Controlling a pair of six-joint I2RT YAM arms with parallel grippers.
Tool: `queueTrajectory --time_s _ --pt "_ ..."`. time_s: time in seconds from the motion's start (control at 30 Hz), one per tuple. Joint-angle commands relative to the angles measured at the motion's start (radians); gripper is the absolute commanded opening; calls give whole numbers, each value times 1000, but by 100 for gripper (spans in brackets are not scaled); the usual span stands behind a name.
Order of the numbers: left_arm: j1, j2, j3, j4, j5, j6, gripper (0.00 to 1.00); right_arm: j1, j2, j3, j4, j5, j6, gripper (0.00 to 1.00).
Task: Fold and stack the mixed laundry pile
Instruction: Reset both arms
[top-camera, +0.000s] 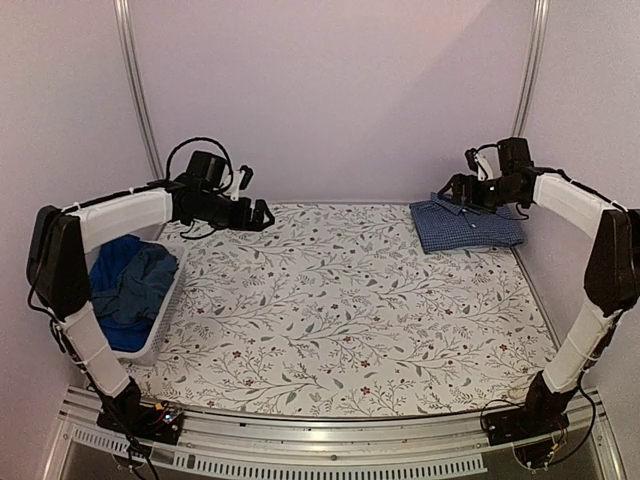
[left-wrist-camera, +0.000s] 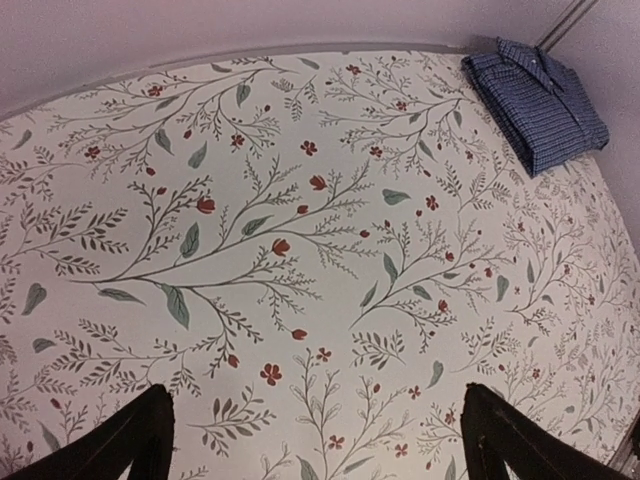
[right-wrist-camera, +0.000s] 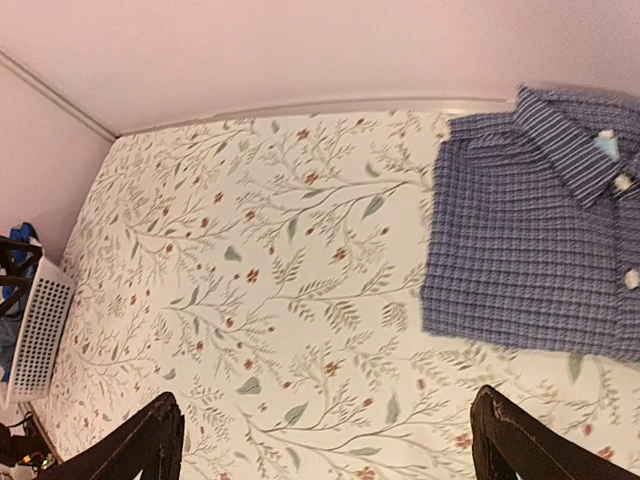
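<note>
Folded dark blue checked shirt (top-camera: 465, 225) lies flat at the 1 o'clock corner of the table (top-camera: 340, 310), collar toward the back wall, buttons up. This looks like the start of the stack, parked in the far corner so the middle stays free for folding. Right pincer (right-wrist-camera: 325, 410) hovers just beside the shirt on its 9 o'clock side, fingers spread wide, nothing between them, not touching the cloth; likely a let-go pose. Left pincer (left-wrist-camera: 315, 410) hangs over the table at about 11 o'clock, also spread wide and empty, angled across the floral cloth toward the shirt, well apart from it. The rest of the laundry pile (top-camera: 130, 285) sits crumpled in the white basket (top-camera: 168, 300) at the 9 o'clock edge, under the left arm's elbow. It shows a brighter blue piece and a darker one, but probably more; I cannot separate them in this view. Next job by my reading: pull one garment out to the centre. In the way: the basket wall and the left arm's own upper link above it, so the reach down is cramped. The right arm is far from the basket. Nothing lies between basket and centre.
</note>
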Motion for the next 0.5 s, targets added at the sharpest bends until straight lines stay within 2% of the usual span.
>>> queueTrajectory --time_s 0.0,0.23,0.37,0.47 --pt "-57 -75 -205 26 5 -28 100 108 -143 -297 160 -63 98 99" --pt "-130 -168 -467 181 27 -129 100 221 -319 -700 314 -31 181 99" --pt "-145 -177 -543 237 28 -145 100 241 -371 -778 342 -21 206 99" --pt "-148 -194 -543 246 15 -136 100 246 -397 -792 342 -22 211 99"
